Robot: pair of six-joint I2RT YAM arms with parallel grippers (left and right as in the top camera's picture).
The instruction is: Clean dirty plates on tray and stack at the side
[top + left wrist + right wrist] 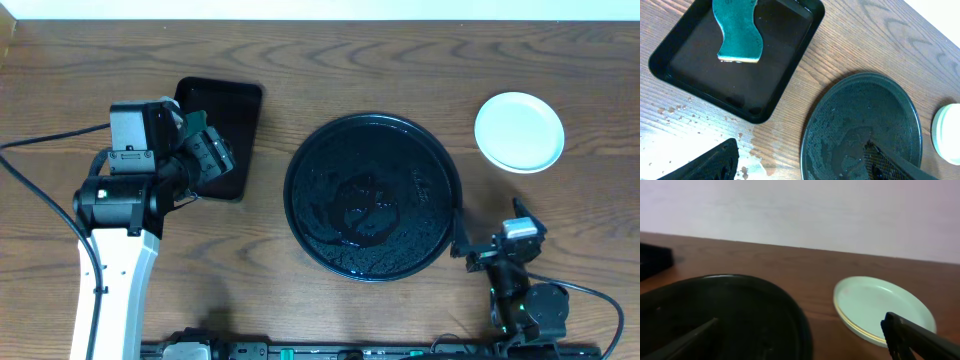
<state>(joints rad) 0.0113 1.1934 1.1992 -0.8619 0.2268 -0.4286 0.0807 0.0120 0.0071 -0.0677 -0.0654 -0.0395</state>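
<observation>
**Figure: Table with one round tray, one pile of plates, and both grippers wide open**

Counted items: one large round black tray (372, 197), one pile of plates (519, 131), one smaller rectangular black tray (232, 110) and one teal sponge (737, 32). The round tray lies at the middle of the table, and its glossy floor is streaked with a wet film. The pile stands well apart from it, off the tray toward the far right. In the right wrist view the top plate is pale mint with a yellowish edge showing just beneath; how many plates are in the pile cannot be told. The sponge lies flat inside the rectangular tray, which sits left of the round tray.

Surface and room: a brown wood-grain table (300, 60) against a plain pale wall (800, 215). Specks and a wet patch mark the wood beside the rectangular tray.

Jaws: the left gripper (207, 152) hangs over the rectangular tray's near-right part, fingers spread wide, holding nothing. The right gripper (492, 240) sits just beside the round tray's near-right rim, jaws fully parted and holding nothing.
</observation>
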